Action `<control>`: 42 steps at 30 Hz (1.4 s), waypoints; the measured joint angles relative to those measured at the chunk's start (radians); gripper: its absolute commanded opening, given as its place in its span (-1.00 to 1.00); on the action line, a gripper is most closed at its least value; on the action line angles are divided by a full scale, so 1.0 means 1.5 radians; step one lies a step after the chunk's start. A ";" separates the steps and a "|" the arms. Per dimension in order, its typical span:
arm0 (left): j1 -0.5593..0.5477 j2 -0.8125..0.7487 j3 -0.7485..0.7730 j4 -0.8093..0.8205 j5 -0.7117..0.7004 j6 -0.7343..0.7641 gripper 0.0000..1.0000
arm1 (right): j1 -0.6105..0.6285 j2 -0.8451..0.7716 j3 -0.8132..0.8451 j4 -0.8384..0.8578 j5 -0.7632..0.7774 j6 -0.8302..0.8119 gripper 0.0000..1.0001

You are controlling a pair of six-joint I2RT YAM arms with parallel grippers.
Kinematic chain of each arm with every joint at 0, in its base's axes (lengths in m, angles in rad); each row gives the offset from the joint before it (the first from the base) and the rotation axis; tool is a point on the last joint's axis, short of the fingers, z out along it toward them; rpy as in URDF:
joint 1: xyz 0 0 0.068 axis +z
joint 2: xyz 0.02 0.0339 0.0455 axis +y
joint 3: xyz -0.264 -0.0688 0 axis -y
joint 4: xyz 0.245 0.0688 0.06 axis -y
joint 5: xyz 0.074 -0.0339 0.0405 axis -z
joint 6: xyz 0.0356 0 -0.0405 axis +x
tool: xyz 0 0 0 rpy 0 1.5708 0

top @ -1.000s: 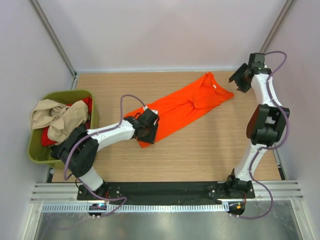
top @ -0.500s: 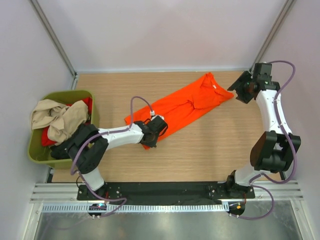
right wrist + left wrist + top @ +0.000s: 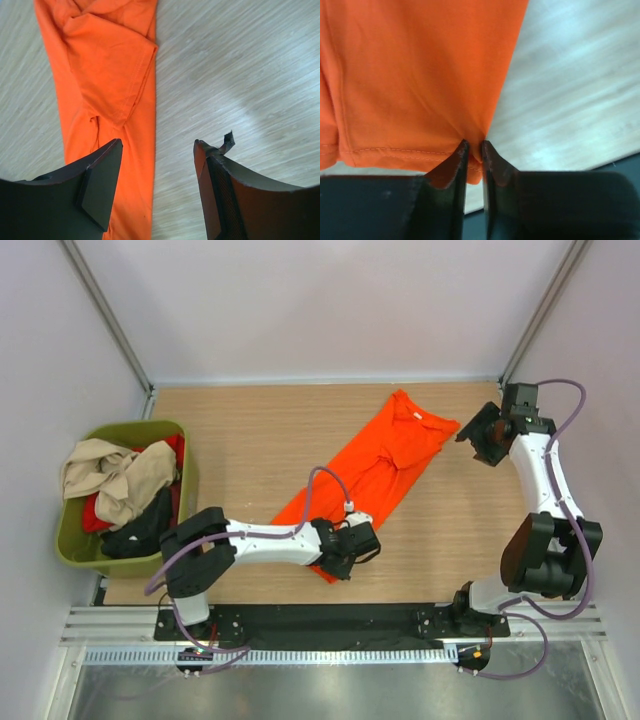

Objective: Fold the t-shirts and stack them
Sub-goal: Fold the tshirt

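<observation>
**Hem hauled toward the near edge; folding barely begun**

Over the last second the left end effector (image 3: 472, 145) has dragged the hem of the orange t-shirt (image 3: 385, 455) from the middle of the tabletop (image 3: 240, 425) toward 6 o'clock, and the whole garment has swung round with it. Its jaws stand narrow, pinched on the hem's corner. The right end effector (image 3: 157, 144) hangs with jaws wide and nothing between them, just beside the sleeve at 2 o'clock.

The orange t-shirt lies as a long strip from collar at 1 o'clock to hem at 6 o'clock. It looks folded lengthwise but creased, and the crosswise folds appear still to come.

At 9 o'clock the olive-green tub (image 3: 70, 552) holds the beige shirt (image 3: 105, 475), red shirt (image 3: 95, 513) and black shirt (image 3: 135, 532) in an unfolded heap. No stack exists, so the task seems at an early stage.
</observation>
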 measured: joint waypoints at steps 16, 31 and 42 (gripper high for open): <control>-0.003 -0.074 0.096 -0.078 0.053 -0.056 -0.17 | -0.007 0.269 -0.045 0.262 -0.081 0.016 0.47; 0.002 -0.032 0.097 -0.066 0.048 -0.015 -0.22 | -0.022 0.373 0.018 0.376 -0.120 0.041 0.11; 0.051 -0.047 0.126 -0.066 0.023 -0.016 -0.21 | -0.024 0.491 0.124 0.459 -0.184 0.068 -0.73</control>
